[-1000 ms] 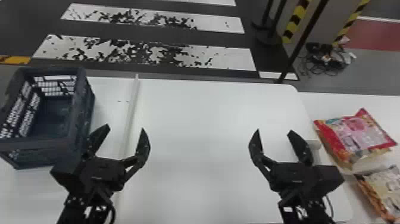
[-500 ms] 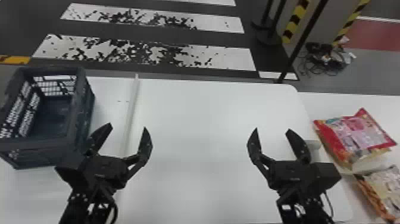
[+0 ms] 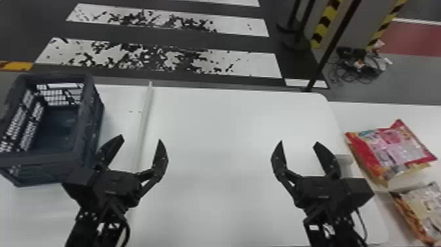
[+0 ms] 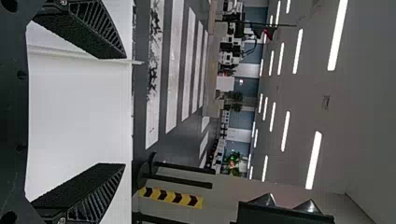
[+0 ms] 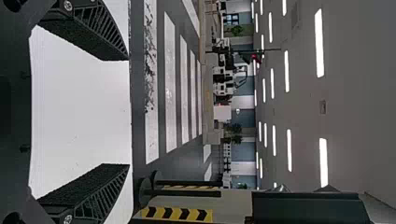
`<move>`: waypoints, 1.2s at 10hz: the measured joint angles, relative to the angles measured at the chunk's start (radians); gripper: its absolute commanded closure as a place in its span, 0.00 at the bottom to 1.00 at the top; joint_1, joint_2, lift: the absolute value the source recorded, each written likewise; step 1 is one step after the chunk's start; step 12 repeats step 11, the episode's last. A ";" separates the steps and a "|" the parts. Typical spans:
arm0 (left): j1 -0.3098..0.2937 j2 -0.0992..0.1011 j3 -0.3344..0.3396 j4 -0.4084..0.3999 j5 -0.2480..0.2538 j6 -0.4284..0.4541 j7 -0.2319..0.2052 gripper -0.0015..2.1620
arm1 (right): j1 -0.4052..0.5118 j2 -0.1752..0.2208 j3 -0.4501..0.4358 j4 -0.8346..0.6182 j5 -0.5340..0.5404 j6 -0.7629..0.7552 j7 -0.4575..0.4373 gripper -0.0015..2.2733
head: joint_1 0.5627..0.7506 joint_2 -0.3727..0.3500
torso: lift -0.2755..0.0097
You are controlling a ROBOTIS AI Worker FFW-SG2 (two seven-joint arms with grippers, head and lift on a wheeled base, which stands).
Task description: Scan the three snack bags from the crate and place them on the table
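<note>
Head view: left pincer (image 3: 140, 138) wide, gripping nothing, just inward of the slate-blue plastic crate (image 3: 39, 160). Right pincer (image 3: 299, 142) likewise wide and unladen, over the white tabletop (image 3: 229, 115). Two snack bags lie to the right pincer's outer side: red-and-pink snack bag (image 3: 390, 147) beside it, brown-and-cream snack bag (image 3: 426, 203) farther out and nearer the robot.

Step in hand, my reading: a pause between bags or after the last; placing looks well along. To do it well, hold both pincers high and steady, the left free of the crate's wall. Should a bag remain, enter from above with spread fingers, pinch a seam lightly, lift past the rim, turn the code squarely to the scanner, lower flat by the others.

Bags: glossy, crinkled film. Red one plump, pointed at a corner, pale printed panel, orange-gold edge. Brown one has a darker side. Likely soft, slippery, easily crushed.
</note>
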 measured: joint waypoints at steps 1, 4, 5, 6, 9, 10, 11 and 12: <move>0.000 0.000 0.000 0.000 0.000 0.000 0.000 0.02 | -0.001 0.001 0.002 0.000 0.000 0.000 0.000 0.03 | 0.70 0.35 | 0.75; -0.002 -0.001 -0.002 0.001 0.000 0.001 0.002 0.02 | -0.002 0.003 0.005 -0.001 0.002 -0.003 0.000 0.03 | 0.70 0.35 | 0.75; -0.002 -0.002 -0.002 0.001 0.000 0.001 0.002 0.02 | -0.002 0.003 0.007 -0.001 0.002 -0.003 0.000 0.03 | 0.70 0.35 | 0.75; -0.002 -0.002 -0.002 0.001 0.000 0.002 0.005 0.02 | -0.002 0.004 0.010 -0.002 0.003 -0.003 0.000 0.03 | 0.70 0.35 | 0.75; -0.002 -0.003 -0.002 0.001 0.000 0.003 0.008 0.02 | -0.002 0.005 0.013 -0.002 0.003 -0.003 0.000 0.03 | 0.70 0.36 | 0.75; -0.002 -0.003 -0.002 0.001 0.000 0.003 0.008 0.02 | -0.002 0.005 0.014 -0.002 0.004 -0.003 0.000 0.03 | 0.70 0.36 | 0.75; -0.002 -0.004 -0.002 0.001 0.000 0.003 0.008 0.02 | -0.003 0.005 0.014 -0.002 0.004 -0.003 0.000 0.03 | 0.70 0.36 | 0.75; -0.002 -0.004 -0.002 0.001 0.000 0.003 0.008 0.02 | -0.003 0.005 0.014 -0.002 0.004 -0.003 0.000 0.03 | 0.70 0.36 | 0.75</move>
